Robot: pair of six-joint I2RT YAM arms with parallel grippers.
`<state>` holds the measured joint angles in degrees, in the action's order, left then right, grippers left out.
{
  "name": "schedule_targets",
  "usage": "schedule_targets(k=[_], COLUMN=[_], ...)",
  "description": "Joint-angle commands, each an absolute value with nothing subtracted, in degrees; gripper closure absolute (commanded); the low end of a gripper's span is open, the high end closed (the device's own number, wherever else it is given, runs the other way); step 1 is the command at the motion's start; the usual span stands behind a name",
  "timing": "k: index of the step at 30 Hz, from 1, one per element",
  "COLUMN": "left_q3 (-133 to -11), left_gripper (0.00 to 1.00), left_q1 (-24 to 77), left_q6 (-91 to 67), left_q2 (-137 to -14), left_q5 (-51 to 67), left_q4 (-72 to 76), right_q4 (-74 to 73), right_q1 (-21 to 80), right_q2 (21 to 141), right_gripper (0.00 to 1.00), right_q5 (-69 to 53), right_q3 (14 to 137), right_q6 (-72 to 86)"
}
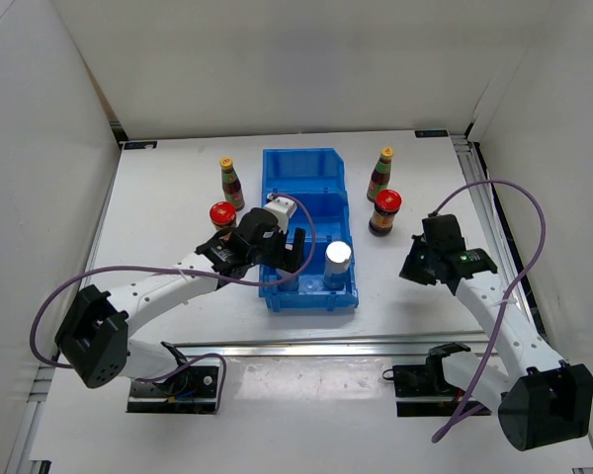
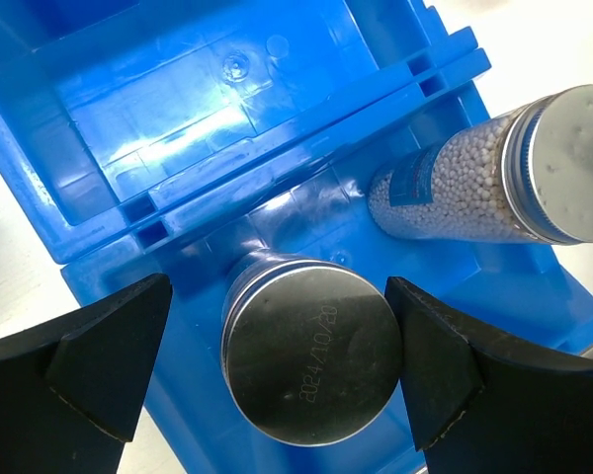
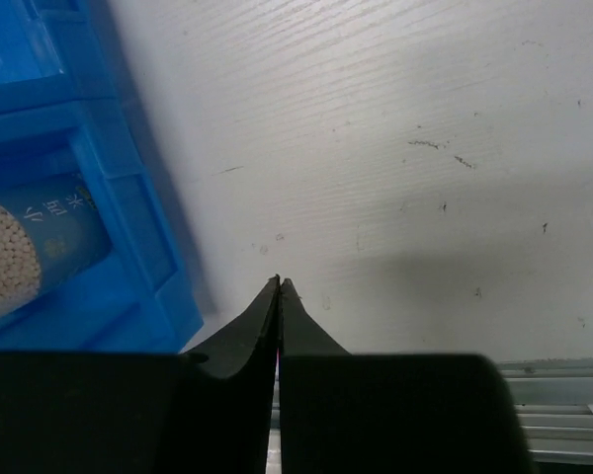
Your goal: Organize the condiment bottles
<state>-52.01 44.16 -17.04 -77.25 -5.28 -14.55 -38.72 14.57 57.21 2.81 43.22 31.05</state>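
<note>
Straddling the upright silver cylinder [image 2: 311, 365] in the lower compartment of the blue bin [image 2: 277, 163] with the left gripper [image 2: 277, 360] spread wide, clamping nothing; probably letting go, so lifting straight up, steering clear of the second cylinder [image 2: 474, 173] at upper right. Holding the right gripper [image 3: 279, 296] pinched shut and empty over bare table [image 3: 425, 148]

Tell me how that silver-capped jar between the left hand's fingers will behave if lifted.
The silver-capped jar looks rigid; its smooth round wall may slip in the left hand. If full of beads like its neighbour, it is probably heavy for its size.
</note>
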Motion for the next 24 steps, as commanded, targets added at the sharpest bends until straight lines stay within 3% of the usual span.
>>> schedule_targets(k=[1,2,3,5,6,7,8,11,12,13,14,15,16,19,20,22,24], left_q3=[-51.59,-51.59,-51.59,-52.29,-52.29,-52.82,-53.52,-55.63,-57.37,-58.18,-59.05,-59.93,-61.51,-63.36,-63.37,-62.85,-60.22], left_gripper=[0.00,0.00,0.00,0.00,0.00,0.00,0.00,0.00,0.00,0.00,0.00,0.00,0.00,0.00,0.00,0.00,0.00], left_q1=[44.12,44.12,44.12,44.12,44.12,44.12,44.12,44.12,44.12,44.12,44.12,44.12,44.12,44.12,44.12,44.12,44.12], left_q6=[-17.05,-17.05,-17.05,-17.57,-17.58,-17.58,-17.58,-16.70,-15.05,-14.42,-13.89,-13.36,-12.58,-10.82,-10.11,-7.66,-5.64], left_q2=[-74.36,-73.83,-73.83,-72.43,-71.90,-71.37,-70.32,-68.39,-68.38,-67.42,-66.37,-65.84,-65.31,-62.59,-61.80,-58.72,-55.57], left_q5=[-5.27,-5.80,-5.80,-6.42,-7.81,-7.82,-9.21,-11.76,-12.47,-13.18,-14.49,-15.20,-15.81,-20.81,-22.22,-25.64,-32.93], left_q4=[-13.62,-13.62,-13.62,-14.23,-14.24,-14.24,-14.24,-15.81,-16.95,-17.57,-17.58,-18.54,-19.15,-21.44,-21.45,-21.97,-21.97], right_q4=[-37.44,-37.44,-37.44,-36.91,-36.91,-36.91,-36.91,-36.39,-36.39,-36.39,-36.39,-36.39,-35.78,-35.77,-35.77,-35.24,-35.24], right_q1=[14.24,14.24,14.24,14.24,14.24,14.24,14.24,14.24,14.24,14.24,14.24,14.24,14.24,14.24,14.24,14.24,14.24], right_q2=[56.26,56.25,56.25,56.25,56.25,56.25,56.77,56.78,56.78,57.30,57.83,58.96,58.97,60.29,61.25,63.71,66.87], right_gripper=[0.97,0.71,0.01,0.00,0.15,0.74,1.00,1.00,0.67,0.27,0.12,0.14,0.99,1.00,0.81,0.00,0.00], right_q5=[2.20,1.50,1.49,0.27,0.26,0.26,0.26,1.14,1.93,1.93,1.93,1.93,0.98,4.39,4.39,3.17,2.46], right_q3=[42.71,42.71,42.71,42.71,42.71,42.71,42.71,43.41,44.03,44.82,46.30,47.10,47.72,50.70,51.76,54.30,58.52], right_q6=[30.59,30.59,30.59,30.59,30.59,29.98,29.97,29.27,28.66,28.04,27.43,25.68,24.79,24.79,23.65,21.80,19.78])
